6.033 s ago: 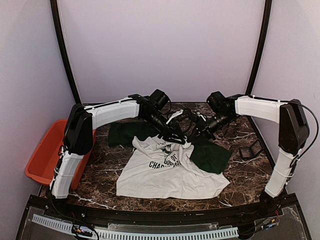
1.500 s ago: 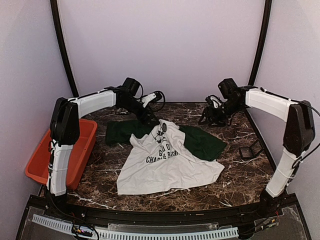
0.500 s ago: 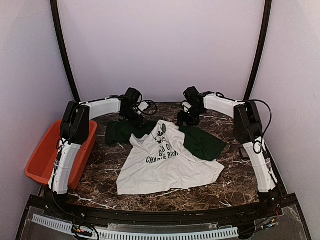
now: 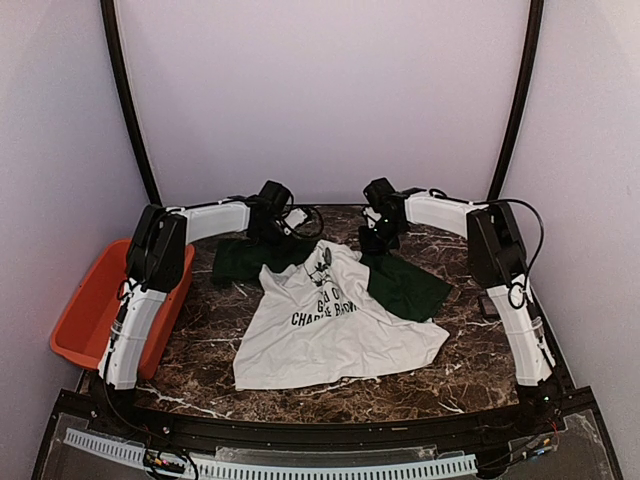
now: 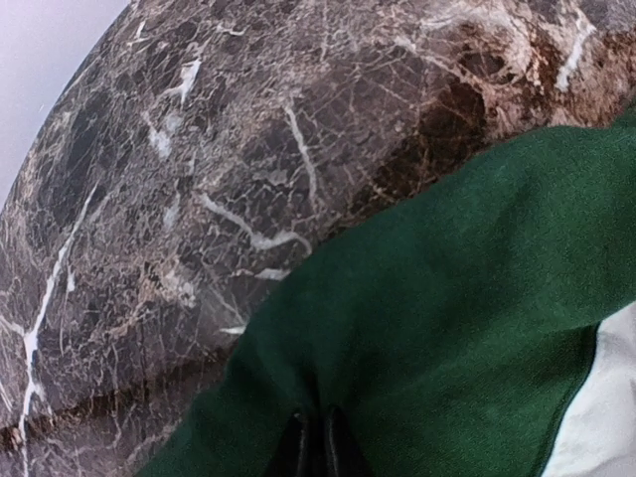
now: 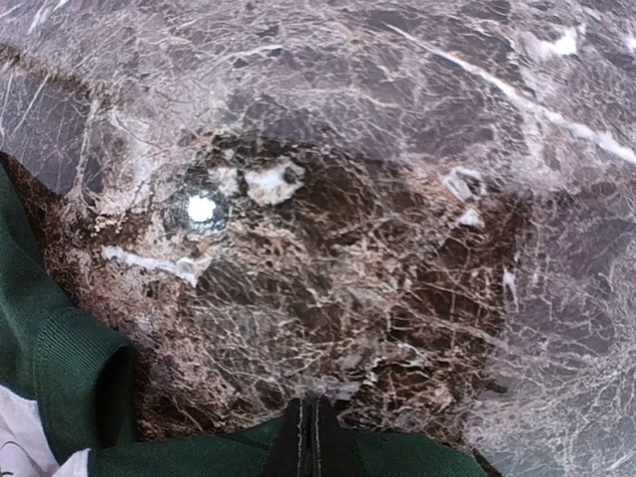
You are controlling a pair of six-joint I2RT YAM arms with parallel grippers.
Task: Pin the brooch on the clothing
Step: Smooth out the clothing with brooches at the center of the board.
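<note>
You've got the T-shirt (image 4: 335, 335) lying rumpled mid-tabletop (image 4: 200, 335), white body toward the arm bases, collar end toward the back wall, black lettering face up. Its green sleeves spread to either side: the left sleeve (image 4: 238, 262) lies out to the L, the right sleeve (image 4: 408, 287) to the R. Your left claw (image 5: 316, 449) sits over the left sleeve near the back of the tabletop. In its wrist view the tips are almost together w/ only a thin slit btwn them, so clenched. A crease in the green cloth runs up to them, but you can't tell if any cloth is pinched. White shirt body shows at that view's lower R corner. Your right claw (image 6: 313, 439) is clenched too, tips pressed together, nothing visible btwn them. It hangs where green cloth meets bare marble, w/ a ribbed green edge (image 6: 65, 383) at the L of its view. Both arms are folded, elbows high, claws near the shirt's collar end, one each side. A small dark oval (image 4: 326, 258) sits on the white cloth by the collar, above the lettering; too small to say whether it's the brooch or part of the print. A red bin (image 4: 85, 315) stands at the L edge of the tabletop, apart from the shirt.
</note>
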